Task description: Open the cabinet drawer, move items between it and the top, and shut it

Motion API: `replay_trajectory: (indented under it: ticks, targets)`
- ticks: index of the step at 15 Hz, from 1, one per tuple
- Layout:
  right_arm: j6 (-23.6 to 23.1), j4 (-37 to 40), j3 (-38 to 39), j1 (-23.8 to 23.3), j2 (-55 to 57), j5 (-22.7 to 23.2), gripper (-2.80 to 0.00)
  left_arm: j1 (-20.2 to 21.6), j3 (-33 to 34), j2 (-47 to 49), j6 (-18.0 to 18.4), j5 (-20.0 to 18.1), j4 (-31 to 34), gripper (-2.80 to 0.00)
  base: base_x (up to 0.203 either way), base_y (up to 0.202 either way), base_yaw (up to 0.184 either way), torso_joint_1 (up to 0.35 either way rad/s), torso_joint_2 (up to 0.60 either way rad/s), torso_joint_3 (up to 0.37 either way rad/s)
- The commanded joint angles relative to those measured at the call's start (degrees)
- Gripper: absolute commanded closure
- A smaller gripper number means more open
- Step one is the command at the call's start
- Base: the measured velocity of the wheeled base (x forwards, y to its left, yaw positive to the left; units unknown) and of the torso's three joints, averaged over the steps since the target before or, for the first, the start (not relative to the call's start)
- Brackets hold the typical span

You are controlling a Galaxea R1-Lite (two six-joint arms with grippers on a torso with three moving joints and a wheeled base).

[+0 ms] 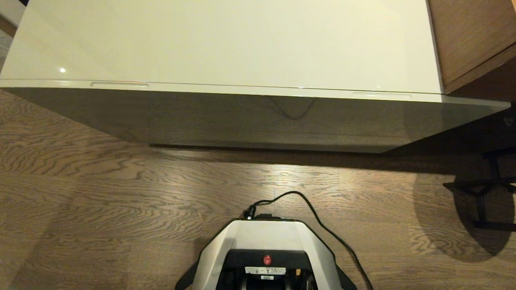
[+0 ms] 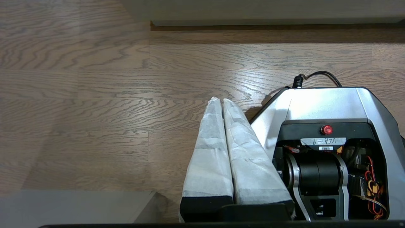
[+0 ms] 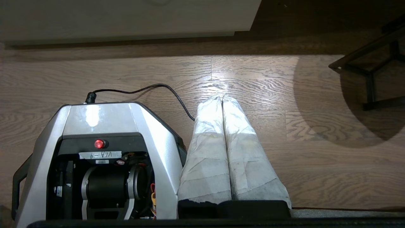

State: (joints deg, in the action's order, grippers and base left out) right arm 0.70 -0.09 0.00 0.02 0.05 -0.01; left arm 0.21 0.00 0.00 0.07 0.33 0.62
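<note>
Wrist views: both fingers (image 2: 221, 104) (image 3: 221, 101) closed, empty.

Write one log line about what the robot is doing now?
glossy beige-grey cabinet drawer: closed | glossy cream-white top: bare | left gripper: shut, parked over floor | right gripper: shut, parked

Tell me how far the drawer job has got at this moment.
Nothing looks done: the cabinet drawer is closed and the top shows no items. Nothing is in hand: the left gripper and right gripper hang shut over the floor beside the base. Opening, moving and closing remain.
</note>
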Motion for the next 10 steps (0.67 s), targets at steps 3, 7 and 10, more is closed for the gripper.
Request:
replay_trajectory:
  ticks: [3, 7, 10]
  targets:
    - [0.0, 0.0, 0.09, -0.02, 0.04, 0.01, 0.0, 0.05, 0.0, 0.09, 0.01, 0.02, -0.01, 0.0, 0.0, 0.0, 0.0, 0.0, 0.0, 0.0]
    - [0.0, 0.0, 0.09, 0.06, 0.04, 0.01, 0.0, 0.06, 0.0, 0.09, 0.01, 0.02, -0.01, 0.0, 0.0, 0.0, 0.0, 0.0, 0.0, 0.0]
    - [-0.06, 0.0, 0.09, 0.05, 0.04, 0.01, 0.0, -0.03, 0.0, 0.09, 0.01, 0.02, -0.01, 0.0, 0.0, 0.0, 0.0, 0.0, 0.0, 0.0]
